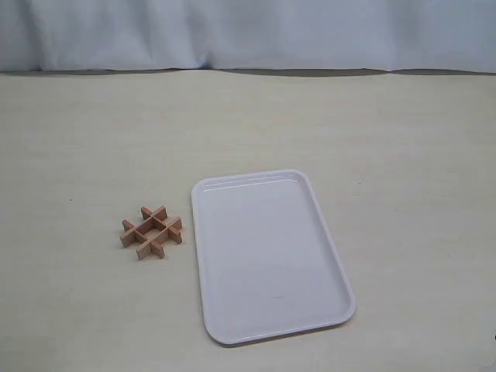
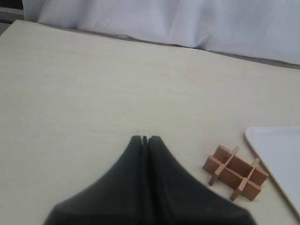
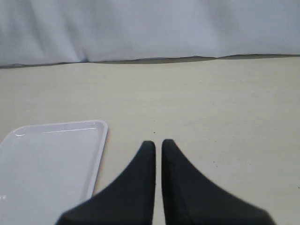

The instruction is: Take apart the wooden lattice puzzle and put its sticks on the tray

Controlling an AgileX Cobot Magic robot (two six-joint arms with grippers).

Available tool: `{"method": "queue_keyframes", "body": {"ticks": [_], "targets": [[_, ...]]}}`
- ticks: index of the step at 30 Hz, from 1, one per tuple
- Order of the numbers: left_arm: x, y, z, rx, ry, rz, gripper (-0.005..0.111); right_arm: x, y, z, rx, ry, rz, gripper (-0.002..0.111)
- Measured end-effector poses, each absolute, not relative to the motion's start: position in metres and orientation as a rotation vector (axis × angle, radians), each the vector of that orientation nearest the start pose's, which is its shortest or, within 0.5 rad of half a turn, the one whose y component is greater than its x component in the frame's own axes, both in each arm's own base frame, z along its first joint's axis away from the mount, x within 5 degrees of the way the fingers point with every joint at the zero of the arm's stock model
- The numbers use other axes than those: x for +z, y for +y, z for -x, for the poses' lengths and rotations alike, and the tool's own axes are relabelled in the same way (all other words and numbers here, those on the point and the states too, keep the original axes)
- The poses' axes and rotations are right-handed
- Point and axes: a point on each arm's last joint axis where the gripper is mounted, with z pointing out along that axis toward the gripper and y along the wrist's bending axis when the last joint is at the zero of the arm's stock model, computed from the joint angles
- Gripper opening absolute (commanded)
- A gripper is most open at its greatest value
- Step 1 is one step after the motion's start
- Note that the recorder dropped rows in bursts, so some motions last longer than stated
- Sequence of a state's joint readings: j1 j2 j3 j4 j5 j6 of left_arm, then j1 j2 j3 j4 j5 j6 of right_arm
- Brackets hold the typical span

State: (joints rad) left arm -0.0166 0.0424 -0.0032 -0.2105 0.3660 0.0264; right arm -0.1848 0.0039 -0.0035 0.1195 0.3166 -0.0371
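Note:
The wooden lattice puzzle [image 1: 152, 232] lies assembled on the table just left of the tray [image 1: 267, 256], its four reddish-brown sticks interlocked in a hash shape. The white tray holds nothing. In the left wrist view my left gripper [image 2: 145, 138] is shut and empty, with the wooden lattice puzzle [image 2: 236, 172] off to one side of it and a corner of the tray [image 2: 281, 154] beyond that. My right gripper [image 3: 158, 143] hangs over bare table beside the tray [image 3: 47, 159], fingers together with only a thin slit between them and nothing held. Neither arm shows in the exterior view.
The pale tabletop [image 1: 372, 139] stretches around puzzle and tray. A white cloth backdrop [image 1: 248, 31] hangs along the far edge of the table.

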Motion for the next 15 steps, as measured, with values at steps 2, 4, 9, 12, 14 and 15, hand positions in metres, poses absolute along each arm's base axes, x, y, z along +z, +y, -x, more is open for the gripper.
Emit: {"method": "queue_keyframes", "body": {"ticks": [2, 4, 9, 12, 14, 15], "targets": [[0.1796, -0.0071, -0.0552, -0.18, 1.884, 0.081, 0.0, 0.1857, -0.0066, -0.0539, -0.044, 1.787, -0.208, 0.005], [0.1795, -0.0068, -0.0552, -0.169, 1.885, 0.074, 0.0, 0.1857, -0.0066, -0.0539, -0.044, 1.787, -0.208, 0.005], [0.1816, -0.0061, -0.0559, -0.158, 1.861, 0.07, 0.0, 0.1857, -0.0066, -0.0539, -0.044, 1.787, -0.208, 0.005], [0.1835, -0.0058, -0.0564, -0.156, 1.838, 0.072, 0.0, 0.1857, -0.0066, -0.0539, -0.044, 1.787, -0.208, 0.005], [0.1849, -0.0055, -0.0568, -0.154, 1.822, 0.073, 0.0, 0.1857, -0.0066, -0.0539, -0.044, 1.787, -0.208, 0.005], [0.1856, -0.0054, -0.057, -0.151, 1.814, 0.073, 0.0, 0.1857, -0.0066, -0.0539, -0.044, 1.787, -0.208, 0.005]]}}
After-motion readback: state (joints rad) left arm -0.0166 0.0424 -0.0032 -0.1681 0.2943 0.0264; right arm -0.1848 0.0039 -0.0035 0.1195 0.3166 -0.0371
